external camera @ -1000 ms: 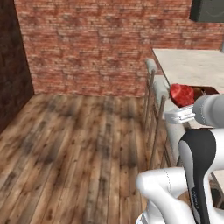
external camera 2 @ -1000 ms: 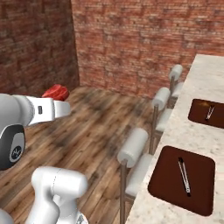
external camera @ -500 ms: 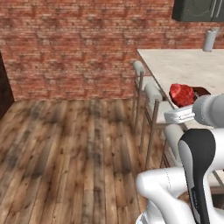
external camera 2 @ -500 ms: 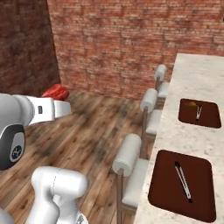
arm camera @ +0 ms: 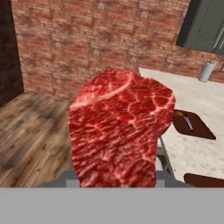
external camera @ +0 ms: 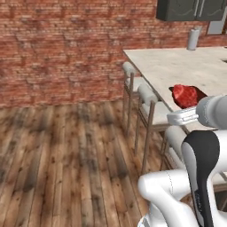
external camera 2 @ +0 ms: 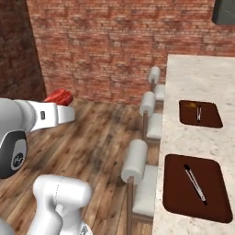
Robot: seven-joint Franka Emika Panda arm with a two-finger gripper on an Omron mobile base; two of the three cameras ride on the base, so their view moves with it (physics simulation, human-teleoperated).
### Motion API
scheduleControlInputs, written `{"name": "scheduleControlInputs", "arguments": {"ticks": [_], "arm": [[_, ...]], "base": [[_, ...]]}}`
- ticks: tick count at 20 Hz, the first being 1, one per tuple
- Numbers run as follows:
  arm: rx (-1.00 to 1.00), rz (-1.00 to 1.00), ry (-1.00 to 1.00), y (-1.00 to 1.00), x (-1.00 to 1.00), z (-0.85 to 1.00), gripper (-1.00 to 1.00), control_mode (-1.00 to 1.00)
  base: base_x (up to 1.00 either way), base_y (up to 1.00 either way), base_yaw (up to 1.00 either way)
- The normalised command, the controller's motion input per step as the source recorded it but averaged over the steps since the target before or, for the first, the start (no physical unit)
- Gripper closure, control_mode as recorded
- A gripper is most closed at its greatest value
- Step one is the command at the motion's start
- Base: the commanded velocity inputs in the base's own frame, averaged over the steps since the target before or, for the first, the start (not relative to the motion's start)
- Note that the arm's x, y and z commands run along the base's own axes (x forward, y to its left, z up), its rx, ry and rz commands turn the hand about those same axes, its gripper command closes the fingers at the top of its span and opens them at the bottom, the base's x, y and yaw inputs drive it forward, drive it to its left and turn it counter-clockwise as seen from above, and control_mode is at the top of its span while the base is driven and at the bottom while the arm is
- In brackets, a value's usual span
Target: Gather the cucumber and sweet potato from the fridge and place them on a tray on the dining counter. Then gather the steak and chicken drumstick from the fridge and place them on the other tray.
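Observation:
My gripper (external camera: 183, 107) is shut on the steak (external camera: 185, 95), a marbled red slab held up in front of the arm. From the right base the steak (external camera 2: 58, 97) sits above the white hand, left of the stools. The steak (arm camera: 120, 131) covers the fingers in the hand view. Two dark brown trays lie on the dining counter (external camera 2: 193, 82): the near tray (external camera 2: 176, 195) and the far tray (external camera 2: 211, 117), each with a thin grey utensil. A small orange thing (external camera 2: 190, 104) lies at the far tray's corner. Cucumber, sweet potato, chicken drumstick and fridge are out of view.
A row of padded stools (external camera 2: 135, 160) stands along the counter's edge between me and the trays. Wooden floor (external camera: 66, 146) lies open to the left, ending at a brick wall (external camera: 66, 44). Dark cabinets (external camera: 190, 9) hang beyond the counter, and a grey canister (external camera: 193, 39) stands at its far end.
The whole scene has slid across both base views as the base turned. The counter, stools and trays now show more fully. The steak stays in the gripper.

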Motion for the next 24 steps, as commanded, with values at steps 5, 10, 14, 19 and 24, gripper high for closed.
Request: {"name": "scheduleControlInputs", "arguments": {"ticks": [5, 10, 14, 19, 24], "arm": [[0.00, 0.00, 0.00, 0.00, 0.00, 0.00, 1.00, 1.00], [0.00, 0.00, 0.00, 0.00, 0.00, 0.00, 1.00, 1.00], [0.00, 0.00, 0.00, 0.00, 0.00, 0.00, 1.00, 1.00], [0.00, 0.00, 0.00, 0.00, 0.00, 0.00, 1.00, 1.00], [0.00, 0.00, 0.00, 0.00, 0.00, 0.00, 1.00, 1.00]], "base": [[0.05, 0.65, -0.27], [0.20, 0.57, -0.31], [0.32, 0.51, -0.34], [0.38, 0.50, -0.33], [0.47, 0.48, -0.32]]}}
